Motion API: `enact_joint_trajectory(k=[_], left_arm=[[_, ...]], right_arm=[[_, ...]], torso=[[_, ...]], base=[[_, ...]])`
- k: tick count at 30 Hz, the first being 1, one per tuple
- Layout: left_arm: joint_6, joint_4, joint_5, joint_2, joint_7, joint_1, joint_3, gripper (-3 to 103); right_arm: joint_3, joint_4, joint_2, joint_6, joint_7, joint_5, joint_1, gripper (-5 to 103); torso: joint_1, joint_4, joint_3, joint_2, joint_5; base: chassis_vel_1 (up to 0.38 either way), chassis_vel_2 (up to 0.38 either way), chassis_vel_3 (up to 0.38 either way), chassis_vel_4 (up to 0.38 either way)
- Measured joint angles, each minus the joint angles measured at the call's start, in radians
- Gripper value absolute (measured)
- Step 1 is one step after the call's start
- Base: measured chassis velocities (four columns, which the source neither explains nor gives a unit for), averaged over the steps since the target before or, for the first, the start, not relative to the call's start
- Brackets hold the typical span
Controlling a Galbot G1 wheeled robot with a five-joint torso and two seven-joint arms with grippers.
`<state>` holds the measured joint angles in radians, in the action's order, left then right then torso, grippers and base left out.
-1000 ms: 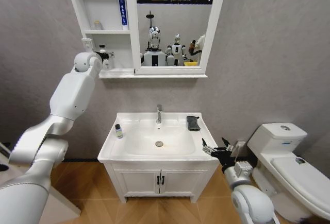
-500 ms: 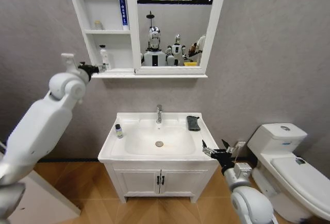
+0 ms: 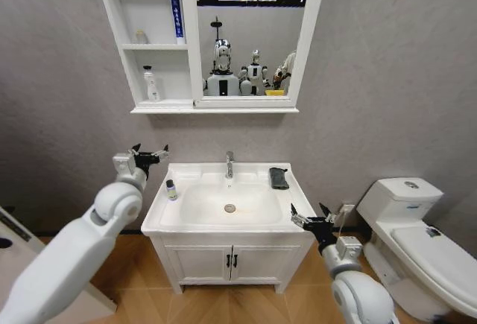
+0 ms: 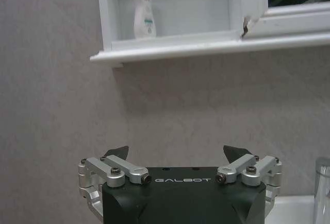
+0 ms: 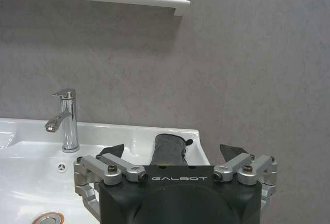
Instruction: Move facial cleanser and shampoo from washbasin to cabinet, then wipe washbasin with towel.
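Observation:
In the head view a white bottle (image 3: pixel 151 84) stands alone in the lowest compartment of the cabinet (image 3: pixel 190 105); the left wrist view shows this bottle (image 4: pixel 143 7) above the shelf edge. A small pale bottle with a dark cap (image 3: pixel 171 189) stands on the left rim of the washbasin (image 3: pixel 223 223). I cannot tell which one is the shampoo and which the facial cleanser. The dark towel (image 3: pixel 279 177) (image 5: pixel 169 149) lies folded on the basin's back right rim. My left gripper (image 3: pixel 149 154) (image 4: pixel 178 152) hangs open and empty left of the basin. My right gripper (image 3: pixel 311 216) (image 5: pixel 174 149) stays open at the basin's front right corner.
The chrome faucet (image 3: pixel 229 164) (image 5: pixel 64 121) stands at the basin's back middle, with the drain (image 3: pixel 229 208) in the bowl. A blue tube (image 3: pixel 176 11) and a small jar (image 3: pixel 141 36) occupy the upper shelves. A toilet (image 3: pixel 417 227) stands at the right, and a two-door vanity (image 3: pixel 231 261) sits under the basin.
My left arm has come down from the cabinet shelf to beside the basin's left rim, leaving the white bottle on the shelf. The right gripper has barely moved.

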<state>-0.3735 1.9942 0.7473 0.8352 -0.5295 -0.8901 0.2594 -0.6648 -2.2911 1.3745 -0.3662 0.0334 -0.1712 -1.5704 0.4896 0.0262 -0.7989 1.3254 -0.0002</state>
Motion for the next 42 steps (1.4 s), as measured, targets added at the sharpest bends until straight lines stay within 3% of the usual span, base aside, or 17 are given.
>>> enact_joint_trajectory(k=[5,16,30,42], left_arm=[[0.057,-0.085,-0.107,0.087,0.056,-0.05,-0.037,100],[0.116,-0.291,-0.225,0.202,0.1,-0.007,-0.074,100],[0.131,-0.41,-0.262,0.248,0.112,0.012,-0.067,100],[0.113,-0.436,-0.258,0.253,0.123,0.016,-0.066,100]], right_arm=[[0.0,0.0,0.0,0.001,-0.001,0.002,-0.005,100],[-0.009,0.007,-0.009,0.002,-0.002,-0.003,-0.003,100],[-0.008,0.012,-0.011,-0.008,-0.005,-0.003,0.009,100],[-0.015,0.006,-0.013,-0.036,0.002,0.0,0.006,100]], torso=[[0.0,0.0,0.0,0.0,0.0],[0.0,0.0,0.0,0.0,0.0],[0.0,0.0,0.0,0.0,-0.0001],[0.0,0.0,0.0,0.0,-0.0001]], base=[[0.0,0.0,0.0,0.0],[0.0,0.0,0.0,0.0],[0.0,0.0,0.0,0.0],[0.0,0.0,0.0,0.0]])
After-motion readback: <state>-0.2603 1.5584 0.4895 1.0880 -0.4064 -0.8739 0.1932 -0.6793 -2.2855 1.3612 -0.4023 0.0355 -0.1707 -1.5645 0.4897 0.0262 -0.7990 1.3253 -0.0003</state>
